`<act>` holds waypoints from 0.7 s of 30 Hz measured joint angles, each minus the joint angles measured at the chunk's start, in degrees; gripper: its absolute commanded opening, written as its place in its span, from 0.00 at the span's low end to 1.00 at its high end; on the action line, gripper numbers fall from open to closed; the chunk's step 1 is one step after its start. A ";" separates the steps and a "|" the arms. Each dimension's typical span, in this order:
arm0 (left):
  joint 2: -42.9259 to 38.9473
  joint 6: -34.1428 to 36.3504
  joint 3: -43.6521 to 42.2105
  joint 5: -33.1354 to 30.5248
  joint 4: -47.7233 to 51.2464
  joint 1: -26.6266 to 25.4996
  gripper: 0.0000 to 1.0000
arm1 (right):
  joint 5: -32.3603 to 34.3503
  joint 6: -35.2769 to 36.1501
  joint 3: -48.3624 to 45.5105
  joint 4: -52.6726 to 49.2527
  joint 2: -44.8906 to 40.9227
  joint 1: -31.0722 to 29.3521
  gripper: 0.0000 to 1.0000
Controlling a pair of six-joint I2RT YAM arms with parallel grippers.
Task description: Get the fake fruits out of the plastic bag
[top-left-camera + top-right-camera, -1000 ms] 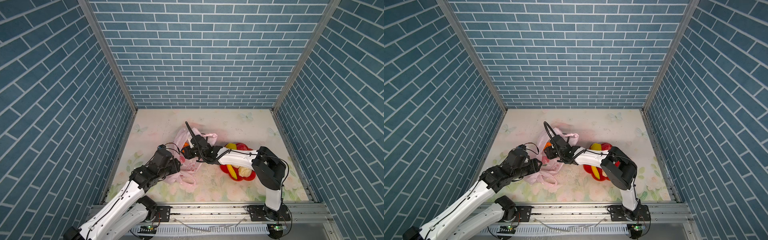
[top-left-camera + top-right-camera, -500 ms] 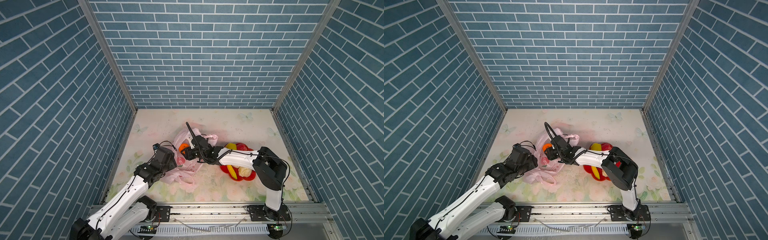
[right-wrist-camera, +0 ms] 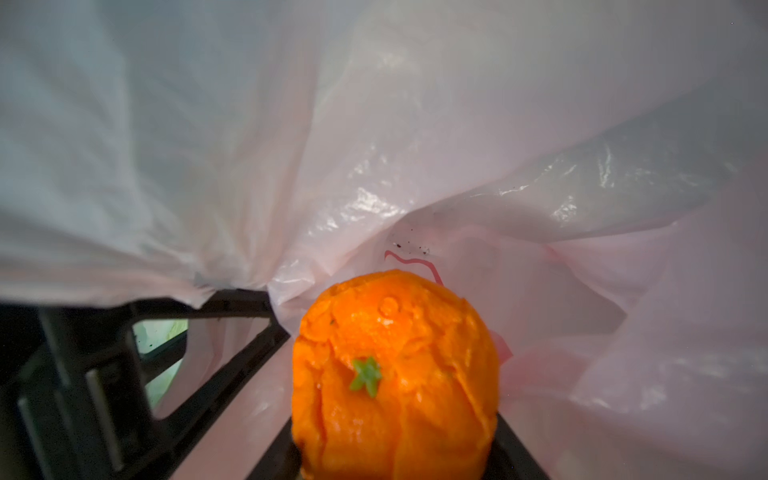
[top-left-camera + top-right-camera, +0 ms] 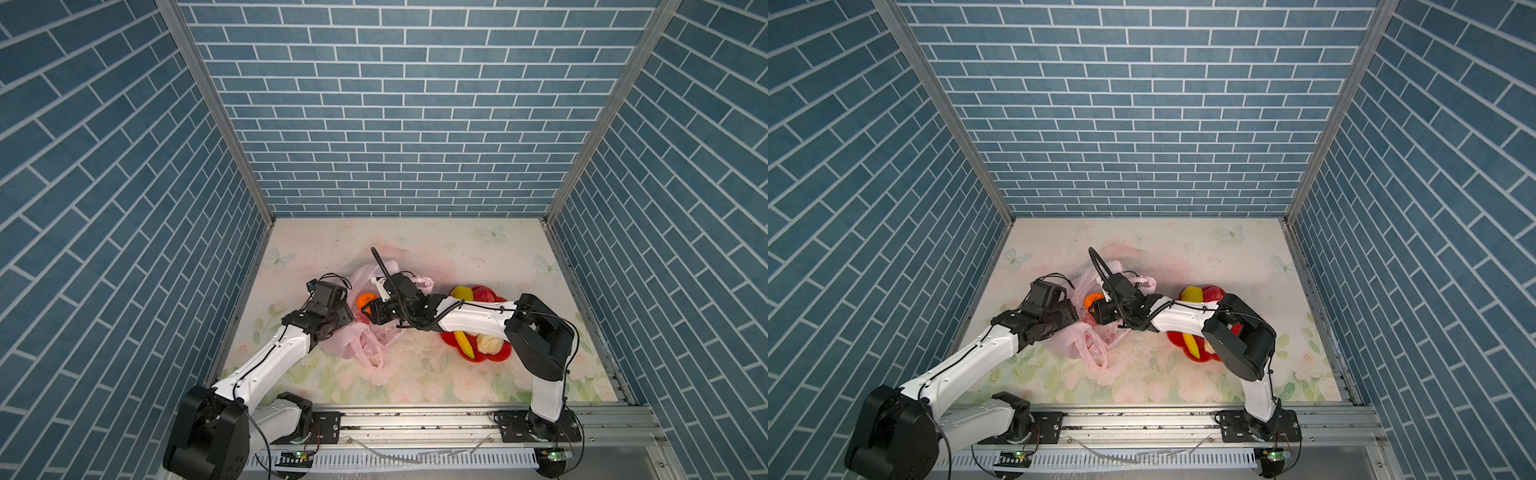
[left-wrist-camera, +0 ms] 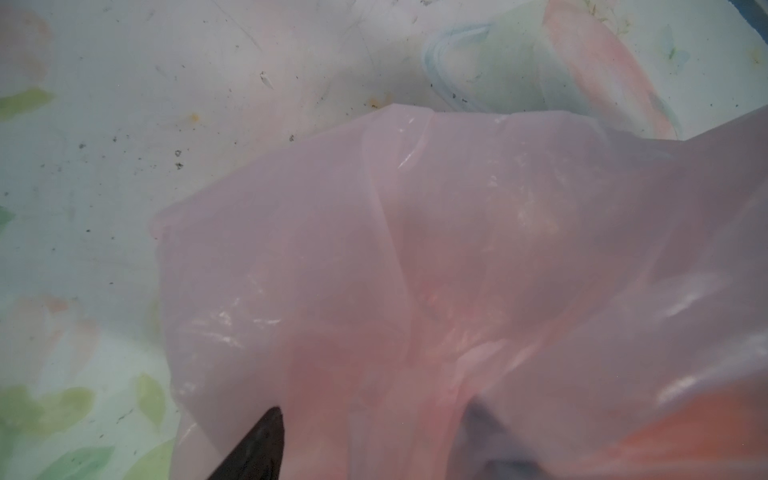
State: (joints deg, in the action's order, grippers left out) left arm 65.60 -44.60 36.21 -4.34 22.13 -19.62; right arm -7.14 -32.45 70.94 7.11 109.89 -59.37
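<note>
The pink plastic bag [image 4: 361, 338] [image 4: 1086, 343] lies crumpled left of the table's middle. Reaching across into its mouth, my right gripper [image 4: 368, 311] [image 3: 395, 457] is shut on the orange [image 4: 366, 299] [image 4: 1092, 299] [image 3: 395, 374], with bag film [image 3: 374, 145] all around it. My left gripper [image 4: 347, 316] [image 5: 374, 415] sits at the bag's left side, its jaws apart and pink film [image 5: 498, 232] draped over them; one fingertip [image 5: 266, 436] is bare, while the film veils its partner. On a red plate [image 4: 448, 338] lie a lemon [image 4: 461, 293], a red berry [image 4: 484, 294], a banana [image 4: 464, 343] and a cream ball [image 4: 489, 343].
The red plate [image 4: 1177, 338] lies under the right forearm, right of the bag. Blue brick walls close the table on three sides. A metal rail [image 4: 415, 419] runs along the front edge.
The left gripper has moved away from the front edge, up along the bag's left side toward the orange, and its jaws have widened. The right gripper keeps its hold on the orange.
</note>
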 measured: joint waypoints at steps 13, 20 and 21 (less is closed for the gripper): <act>-11.98 1.51 7.82 12.52 6.12 2.16 0.84 | -0.17 5.95 -2.84 2.58 -0.07 -0.11 0.00; -15.06 -2.67 7.78 20.20 8.11 2.51 0.83 | 1.27 8.98 -5.60 4.31 -1.55 -0.26 0.00; -15.89 -3.63 7.78 21.22 8.13 2.51 0.82 | 1.77 9.27 -5.62 4.33 -1.84 -0.33 0.00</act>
State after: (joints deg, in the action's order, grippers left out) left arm 49.71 -48.23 43.99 16.88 30.26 -17.10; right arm -5.37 -23.18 65.32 11.44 108.05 -59.70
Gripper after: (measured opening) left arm 0.830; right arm 0.533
